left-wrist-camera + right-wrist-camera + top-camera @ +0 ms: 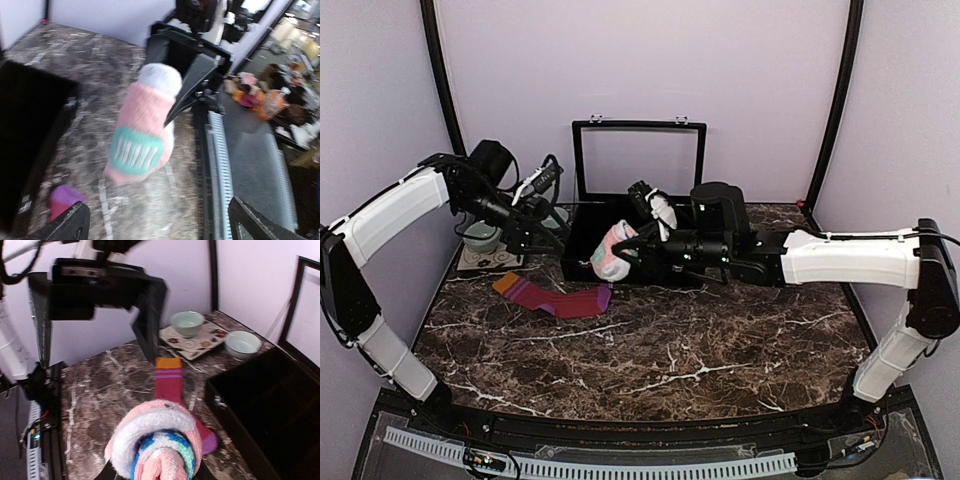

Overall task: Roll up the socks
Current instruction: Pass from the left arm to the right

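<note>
The salmon-pink sock (159, 442), rolled into a thick bundle with white and mint patches showing, is lodged between the fingers of the right gripper (632, 247). It is held clear of the marble table (700, 350), at the front edge of the black box (650, 235). The jaws of that gripper are closed onto the bundle and pressed against it from both sides; in the left wrist view one dark finger is seen lying along the sock's side. The left gripper (545, 195) is found at about ten o'clock from the bundle in the top view, apart from it. Its jaws are spread wide and nothing is gripped or touched by them. Its fingers (70, 225) are seen at the lower corners of its own camera view, with the bundle ahead of them. The maroon sock (557, 298) is laid flat on the table at about seven o'clock from the bundle, with its orange cuff at the nine o'clock end and its purple toe at the three o'clock end, and is touched by neither gripper.
</note>
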Action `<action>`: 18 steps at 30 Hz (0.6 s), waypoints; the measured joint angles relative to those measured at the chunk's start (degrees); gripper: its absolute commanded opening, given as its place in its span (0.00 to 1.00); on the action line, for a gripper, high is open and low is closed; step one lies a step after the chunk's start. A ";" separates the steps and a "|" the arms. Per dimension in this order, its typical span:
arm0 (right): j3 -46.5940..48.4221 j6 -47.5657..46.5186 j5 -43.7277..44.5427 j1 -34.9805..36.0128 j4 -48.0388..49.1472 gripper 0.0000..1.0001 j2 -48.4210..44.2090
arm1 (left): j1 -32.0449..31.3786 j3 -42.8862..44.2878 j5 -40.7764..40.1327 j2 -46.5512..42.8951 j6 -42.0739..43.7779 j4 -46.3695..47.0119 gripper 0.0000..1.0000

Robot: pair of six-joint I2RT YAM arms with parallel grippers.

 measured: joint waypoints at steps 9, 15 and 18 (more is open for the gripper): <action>13.57 -1.33 18.91 -6.23 -12.07 0.00 8.83 | 9.70 -2.71 -26.01 3.28 -16.41 25.55 0.66; 19.39 -3.72 26.08 -7.43 -14.95 0.00 14.45 | 9.68 -4.24 -35.04 14.23 -21.55 35.58 0.67; 20.17 -4.70 27.43 -7.69 -14.88 0.00 16.35 | 9.68 -3.89 -37.99 17.77 -23.17 38.73 0.66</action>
